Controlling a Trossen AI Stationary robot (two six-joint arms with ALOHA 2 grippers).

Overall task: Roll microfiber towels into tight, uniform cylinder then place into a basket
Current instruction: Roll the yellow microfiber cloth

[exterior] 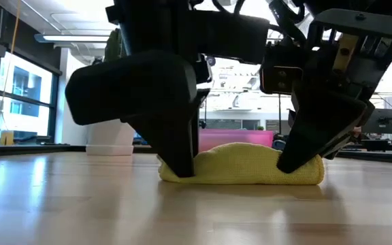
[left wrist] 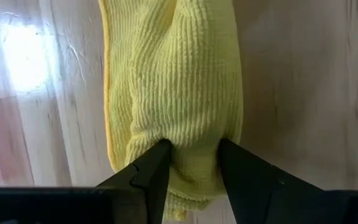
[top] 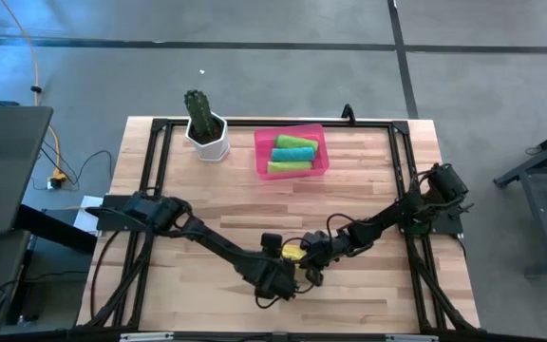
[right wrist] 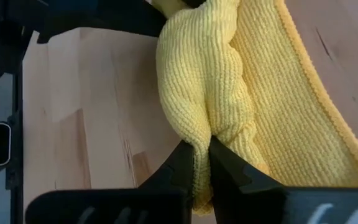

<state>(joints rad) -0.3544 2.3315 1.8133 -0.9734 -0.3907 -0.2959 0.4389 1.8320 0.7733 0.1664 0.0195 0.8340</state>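
Low view, at tabletop height: the soft yellow microfibre towel [exterior: 243, 165], partly rolled into a loose, lumpy bundle, lies on the pale wooden tabletop [exterior: 80, 204] near its front edge, with both grippers down on it, one at each end. The left gripper [left wrist: 193, 163] grasps one end of the roll, its dark fingers pinching a thick fold between them. The right gripper [right wrist: 202, 155] is clenched tight on a thin pinch of cloth at the other end.

The roll looks uneven, fat in the middle, with a flat flap of towel spread beside it. If the two ends turn at different rates the cylinder may twist or go slack, and the right gripper's thin pinch could slip free.

Farther back, near the rear edge, the shallow bright pink plastic basket [top: 260, 152] holds three rolled towels side by side: two lime green [top: 295, 142] with a teal one [top: 293, 154] between. Beside it stands a white pot with a green cactus [top: 205, 128].
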